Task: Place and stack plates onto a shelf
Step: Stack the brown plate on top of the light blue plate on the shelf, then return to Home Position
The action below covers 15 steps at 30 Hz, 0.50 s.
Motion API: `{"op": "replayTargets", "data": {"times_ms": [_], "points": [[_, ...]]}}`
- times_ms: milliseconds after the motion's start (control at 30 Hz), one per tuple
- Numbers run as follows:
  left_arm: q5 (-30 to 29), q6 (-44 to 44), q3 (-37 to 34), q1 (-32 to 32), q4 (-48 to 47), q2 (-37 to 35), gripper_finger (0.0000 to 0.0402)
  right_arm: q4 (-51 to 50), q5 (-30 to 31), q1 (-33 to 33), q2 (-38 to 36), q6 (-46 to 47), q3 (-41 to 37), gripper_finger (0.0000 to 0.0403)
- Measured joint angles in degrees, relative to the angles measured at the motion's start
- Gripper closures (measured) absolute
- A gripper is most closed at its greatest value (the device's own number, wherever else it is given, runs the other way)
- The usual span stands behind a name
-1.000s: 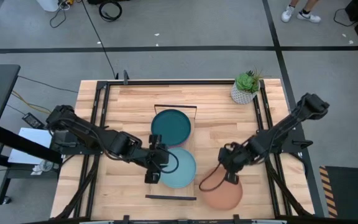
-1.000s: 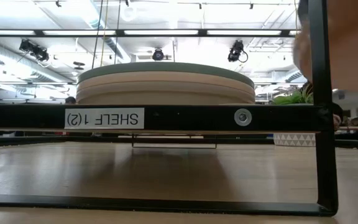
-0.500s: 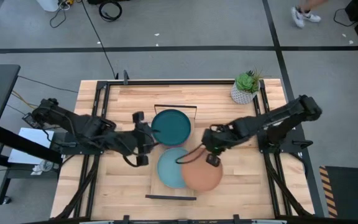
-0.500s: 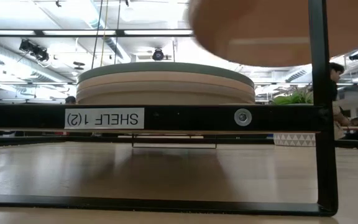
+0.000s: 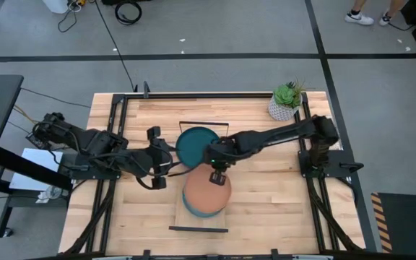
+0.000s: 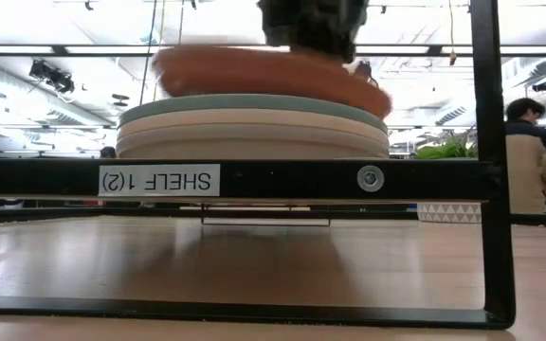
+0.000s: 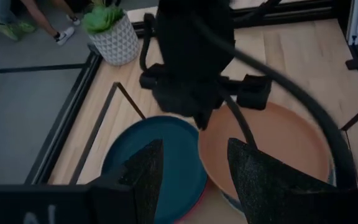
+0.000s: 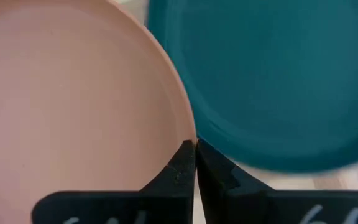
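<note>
My right gripper (image 5: pixel 219 175) (image 8: pixel 195 155) reaches in from the right and is shut on the terracotta plate (image 5: pixel 206 195) (image 6: pixel 273 76). That plate hangs tilted just above the stack topped by the light blue plate (image 5: pixel 188 204) (image 6: pixel 252 104), which lies on the near part of the shelf (image 5: pixel 197 230). The dark teal plate (image 5: pixel 197 146) (image 7: pixel 160 155) tops a second stack on the far part of the shelf. My left gripper (image 5: pixel 157 160) (image 7: pixel 194 143) is open, left of the shelf, and touches nothing. The other plates are hidden in the stacks. My right gripper pinches the terracotta plate's rim (image 8: pixel 187 132) at the plate's far edge between its two fingers, coming from above. The plate is tilted, its right side lower in the low view; whether it touches the stack I cannot tell.
A potted plant (image 5: pixel 286 101) (image 7: pixel 107 28) stands at the table's far right corner. The shelf's black wire rails (image 6: pixel 486 161) rise at its short ends. Bare tabletop (image 5: pixel 280 209) lies right of the shelf. A person (image 6: pixel 527 156) stands in the room behind.
My right gripper has carried the terracotta plate from the table's near right toward the left, over the light blue plate on the shelf. My left gripper has drawn back from that plate toward the table's left and far side.
</note>
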Motion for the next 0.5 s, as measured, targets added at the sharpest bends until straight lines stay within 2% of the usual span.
{"op": "replayTargets", "data": {"times_ms": [233, 500], "points": [[0.14, -1.14, 0.0, 0.0, -1.53, 0.02, 0.0217, 3.82, -7.1, -0.71, 4.35, -5.12, 1.73, 0.0375], [0.16, -1.06, 0.0, 0.0, -2.05, 0.11, 0.0217, 6.59, -7.47, -0.34, 3.12, -8.83, 1.77, 0.0325]]}}
